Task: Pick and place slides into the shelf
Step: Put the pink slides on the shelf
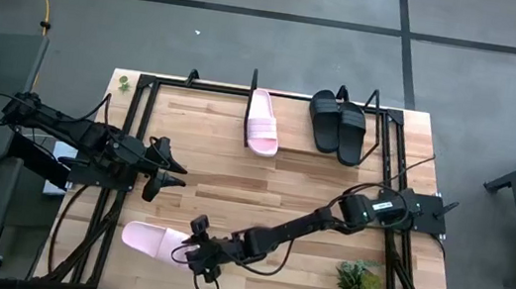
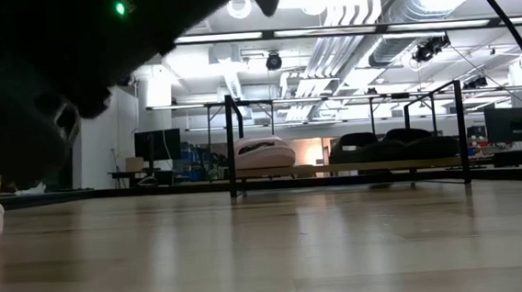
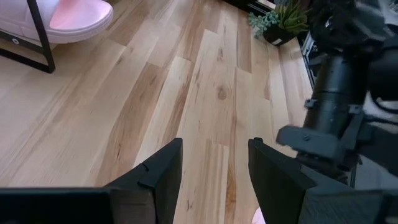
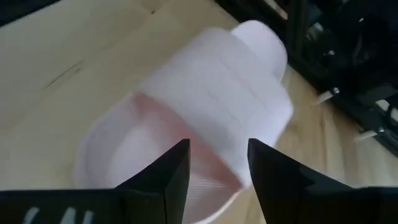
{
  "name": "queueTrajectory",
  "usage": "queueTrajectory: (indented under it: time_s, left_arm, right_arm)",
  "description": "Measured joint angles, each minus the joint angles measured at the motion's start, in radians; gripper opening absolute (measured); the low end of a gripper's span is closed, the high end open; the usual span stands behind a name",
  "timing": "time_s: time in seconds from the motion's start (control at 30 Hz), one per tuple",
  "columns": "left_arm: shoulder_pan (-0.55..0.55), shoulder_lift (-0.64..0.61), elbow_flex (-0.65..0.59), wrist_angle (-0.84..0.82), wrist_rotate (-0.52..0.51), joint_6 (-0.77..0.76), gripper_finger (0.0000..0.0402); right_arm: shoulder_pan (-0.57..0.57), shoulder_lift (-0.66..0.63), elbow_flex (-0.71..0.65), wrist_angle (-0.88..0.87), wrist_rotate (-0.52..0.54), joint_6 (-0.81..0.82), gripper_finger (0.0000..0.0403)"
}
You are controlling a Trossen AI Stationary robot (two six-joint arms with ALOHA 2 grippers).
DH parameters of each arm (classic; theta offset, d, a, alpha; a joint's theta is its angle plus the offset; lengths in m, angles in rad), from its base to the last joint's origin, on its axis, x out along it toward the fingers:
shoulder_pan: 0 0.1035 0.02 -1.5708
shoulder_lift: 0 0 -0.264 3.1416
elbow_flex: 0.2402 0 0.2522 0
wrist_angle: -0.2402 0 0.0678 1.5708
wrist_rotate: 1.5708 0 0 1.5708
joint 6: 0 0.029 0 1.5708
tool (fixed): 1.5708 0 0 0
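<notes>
- Currently, three of the slides are seen already on the shelf [image 1: 380, 131] at the far edge of the counter [image 1: 301, 195]: one pale pink slide [image 1: 263, 122] and, well apart from it, a pair of black slides [image 1: 337, 123] lying side by side.
- The remaining pink slide [image 1: 151, 240] is seen lying flat on the counter at the near left, well apart from the shelf.
- The right gripper [image 1: 194, 252] is held just beside this slide's end; in the right wrist view its fingers [image 4: 165, 177] are seen parted on either side of the broad strap [image 4: 211, 112], with nothing grasped yet.
- The left gripper [image 1: 170, 171] is parked over bare counter at the left, its fingers [image 3: 158, 174] released and empty.
- The slide is judged to be light, moulded foam: springy rather than stiff, not fragile, and probably a little slick on its smooth surface.
- The strap is judged the best place for a hold, pinched through its arch near the middle so the sole hangs level; a grip on the thin sole edge is more likely to slip or twist.
- A small potted plant [image 1: 358, 278] is seen at the near right, clear of the path to the shelf.
</notes>
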Motion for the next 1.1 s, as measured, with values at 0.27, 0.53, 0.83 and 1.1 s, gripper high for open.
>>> queueTrajectory:
  time_s: [0.27, 0.53, 0.83, 1.1]
  left_arm:
    - [0.0, 0.0, 0.0, 0.002, 0.0, 0.0, 0.0168]
    - [0.0, 0.0, 0.0, 0.004, 0.0, 0.0, 0.0168]
    - [0.0, 0.0, 0.0, 0.01, -0.001, 0.0, 0.0168]
    - [0.0, 0.0, 0.0, 0.01, 0.0, 0.0, 0.0168]
  right_arm:
    - [0.0, 0.001, 0.0, -0.008, 0.038, 0.01, 0.0151]
    - [0.0, 0.03, 0.0, 0.039, 0.051, -0.015, 0.0151]
    - [-0.003, 0.039, 0.0, 0.115, 0.082, -0.016, 0.0151]
    - [-0.033, 0.039, 0.0, 0.189, 0.059, -0.01, 0.0151]
